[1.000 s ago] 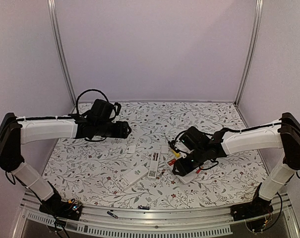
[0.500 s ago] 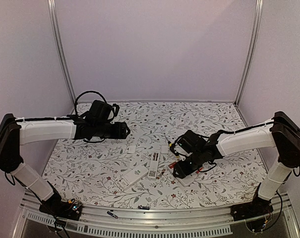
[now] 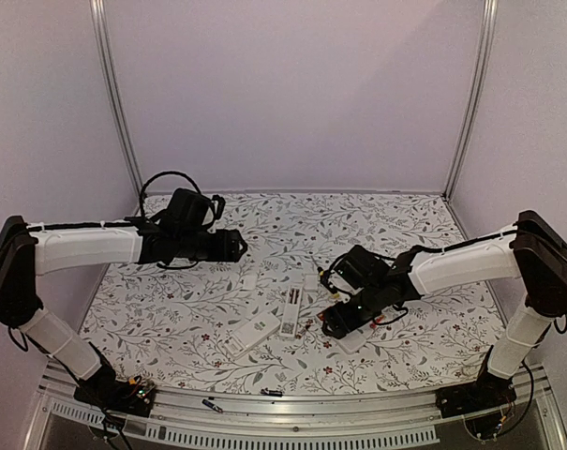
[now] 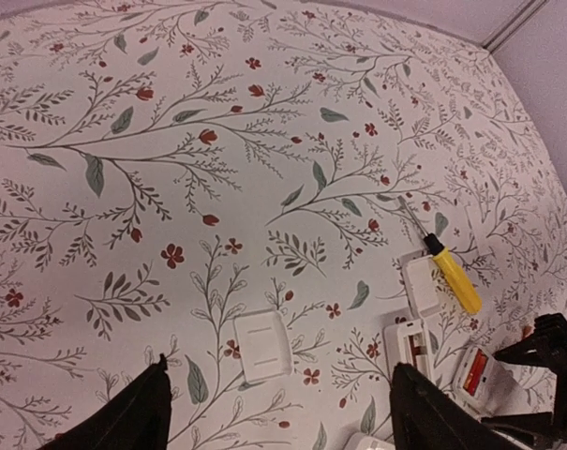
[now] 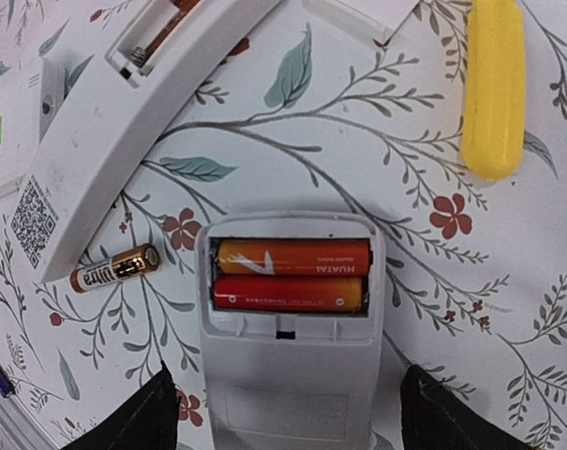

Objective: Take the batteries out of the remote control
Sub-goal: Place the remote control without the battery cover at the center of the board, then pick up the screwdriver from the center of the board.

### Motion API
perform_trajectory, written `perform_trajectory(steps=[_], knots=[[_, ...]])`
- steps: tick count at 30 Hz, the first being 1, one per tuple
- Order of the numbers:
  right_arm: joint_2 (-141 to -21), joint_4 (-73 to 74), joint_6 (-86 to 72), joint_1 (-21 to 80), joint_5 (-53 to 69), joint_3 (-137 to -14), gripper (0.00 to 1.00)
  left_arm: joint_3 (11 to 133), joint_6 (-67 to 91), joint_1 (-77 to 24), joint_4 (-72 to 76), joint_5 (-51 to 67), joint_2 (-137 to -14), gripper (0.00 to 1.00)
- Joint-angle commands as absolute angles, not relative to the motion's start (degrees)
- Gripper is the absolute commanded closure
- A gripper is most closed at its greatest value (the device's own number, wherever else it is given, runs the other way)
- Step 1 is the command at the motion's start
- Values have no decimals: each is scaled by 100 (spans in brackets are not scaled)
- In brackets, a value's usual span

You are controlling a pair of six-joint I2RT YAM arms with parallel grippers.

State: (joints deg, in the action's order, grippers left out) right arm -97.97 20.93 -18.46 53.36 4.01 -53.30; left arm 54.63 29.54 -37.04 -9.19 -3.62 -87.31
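Here, right gripper point(image 5: 285, 412) spread wide astride opened white remote point(image 5: 292, 370), nothing clamped, two orange batteries point(image 5: 290, 272) seated in its compartment, one loose battery point(image 5: 114, 269) laid just beside it, left gripper point(image 4: 278, 403) parted, empty.

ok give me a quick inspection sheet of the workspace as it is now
surface: floral cloth covers the table and lies flat
job's things: two red-orange batteries sit in the open remote; one loose battery lies on the cloth beside a second remote
clutter: yellow-handled screwdriver; detached battery cover
grippers: left gripper open, holding nothing; right gripper open, its fingers either side of the open remote
cables: black loops at the left wrist, off the cloth
surroundings: plain walls, metal frame posts
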Motion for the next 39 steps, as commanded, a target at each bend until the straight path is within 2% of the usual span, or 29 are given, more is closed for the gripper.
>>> perform_trajectory(steps=[1,4,8,12,16,22,39], knots=[[-9600,2152,-1880,5349,310,-5472,16,5500,2936,-3568,-967,-137,-8377,20],[-9210,2171,-1836,5195,274,-5509,14,5682,2779,-3398,-1193,207,-8126,18],[-8824,2112,-1732,4643,457,-5520,16,6098,2430,-2897,-1675,790,-7813,11],[-8795,1973,-1558,4133,553,-5676,24,6657,1974,-2331,-2251,1193,-7754,9],[-9273,1855,-1436,3903,547,-6032,33,6853,1621,-1924,-2375,1157,-7741,10],[-10028,1853,-1437,3885,609,-6524,43,6219,1542,-1545,-1713,941,-7508,10],[-10898,2072,-1631,4280,72,-6783,53,6064,1435,-1468,-1791,917,-7434,10]])
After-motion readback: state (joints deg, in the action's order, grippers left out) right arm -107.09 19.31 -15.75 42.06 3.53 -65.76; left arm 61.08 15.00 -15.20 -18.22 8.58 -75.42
